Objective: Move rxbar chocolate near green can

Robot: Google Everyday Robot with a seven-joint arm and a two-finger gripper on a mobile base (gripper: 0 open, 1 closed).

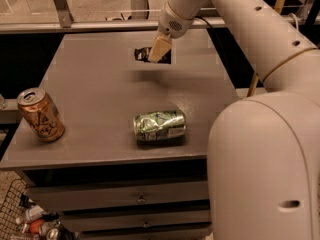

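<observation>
The rxbar chocolate (142, 54) is a small dark bar at the back middle of the grey table (100, 89). It hangs in my gripper (158, 51), which is shut on it and holds it a little above the table, with a shadow beneath. The green can (160, 126) lies on its side, dented, near the table's front edge, well in front of the gripper.
An orange-copper can (41, 115) stands upright at the front left of the table. My arm's large white body (265, 159) fills the right foreground. Drawers (142, 199) sit under the table, and a wire basket (30, 219) with clutter is at the lower left. A metal rail (75, 26) runs behind the table.
</observation>
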